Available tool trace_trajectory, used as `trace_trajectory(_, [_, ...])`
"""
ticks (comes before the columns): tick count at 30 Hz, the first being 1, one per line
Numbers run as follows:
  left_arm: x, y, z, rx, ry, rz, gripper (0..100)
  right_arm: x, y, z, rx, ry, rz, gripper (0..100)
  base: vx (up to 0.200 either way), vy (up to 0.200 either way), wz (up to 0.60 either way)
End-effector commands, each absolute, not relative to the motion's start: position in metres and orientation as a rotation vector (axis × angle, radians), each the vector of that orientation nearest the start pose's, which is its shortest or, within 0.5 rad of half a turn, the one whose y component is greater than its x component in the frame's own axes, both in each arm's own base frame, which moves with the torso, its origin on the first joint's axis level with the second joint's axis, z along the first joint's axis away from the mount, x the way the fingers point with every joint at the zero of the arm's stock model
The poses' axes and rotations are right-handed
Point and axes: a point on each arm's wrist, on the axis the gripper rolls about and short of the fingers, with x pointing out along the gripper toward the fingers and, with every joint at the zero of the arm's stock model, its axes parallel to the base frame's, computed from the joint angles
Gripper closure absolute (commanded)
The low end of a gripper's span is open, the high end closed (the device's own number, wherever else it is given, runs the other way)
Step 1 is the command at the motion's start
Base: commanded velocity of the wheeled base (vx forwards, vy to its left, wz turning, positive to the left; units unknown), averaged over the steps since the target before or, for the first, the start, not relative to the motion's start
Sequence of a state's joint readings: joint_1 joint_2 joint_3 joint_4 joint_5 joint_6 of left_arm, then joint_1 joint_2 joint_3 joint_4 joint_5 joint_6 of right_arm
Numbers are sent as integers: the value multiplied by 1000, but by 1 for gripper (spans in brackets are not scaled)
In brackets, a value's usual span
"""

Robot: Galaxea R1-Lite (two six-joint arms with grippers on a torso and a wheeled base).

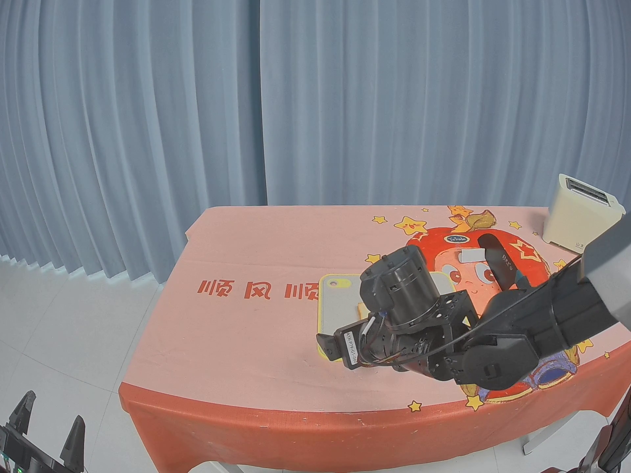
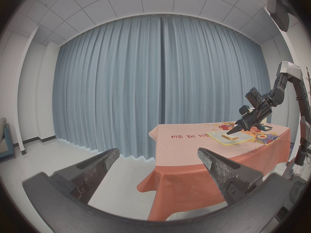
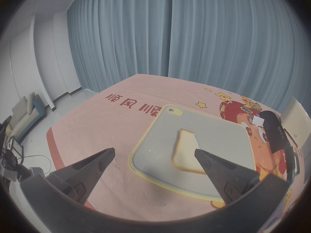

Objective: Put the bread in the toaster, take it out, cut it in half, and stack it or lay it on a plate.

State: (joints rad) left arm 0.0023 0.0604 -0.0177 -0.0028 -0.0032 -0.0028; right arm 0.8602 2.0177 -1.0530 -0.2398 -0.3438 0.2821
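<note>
Spots bread [image 3: 188,152] flat on cutting board [image 3: 152,159], mid-bench [image 1: 263,343] toward front edge. Sees right gripper [image 3: 154,151] spread wide just above it; left gripper [image 2: 157,151] spread too, well off bench. Judges bread light, soft, crumbly: pinch gently across opposite crust edges.

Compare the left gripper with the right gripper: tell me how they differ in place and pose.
The left gripper hangs low beside the table, off its near left corner; the right gripper is above the table, over the cutting board. The left gripper points level and forward, past the table's left side; the right gripper tilts down toward the bread on the board. Both are open and hold nothing.
</note>
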Motion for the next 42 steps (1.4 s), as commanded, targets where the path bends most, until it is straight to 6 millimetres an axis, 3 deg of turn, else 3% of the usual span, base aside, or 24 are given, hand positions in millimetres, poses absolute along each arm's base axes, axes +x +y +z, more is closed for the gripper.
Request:
trace_trajectory(1, [-18, 0, 77, -3, 57, 0, 0, 253, 277, 94, -149, 674, 388, 0, 0, 0, 0])
trace_trajectory(17, [-18, 0, 77, -3, 57, 0, 0, 260, 281, 76, -165, 703, 375, 0, 0, 0, 0])
trace_trajectory(35, [-18, 0, 77, -3, 57, 0, 0, 261, 284, 71, -152, 717, 377, 0, 0, 0, 0])
trace_trajectory(42, [-18, 0, 77, -3, 57, -1, 0, 260, 282, 79, -142, 699, 376, 0, 0, 0, 0])
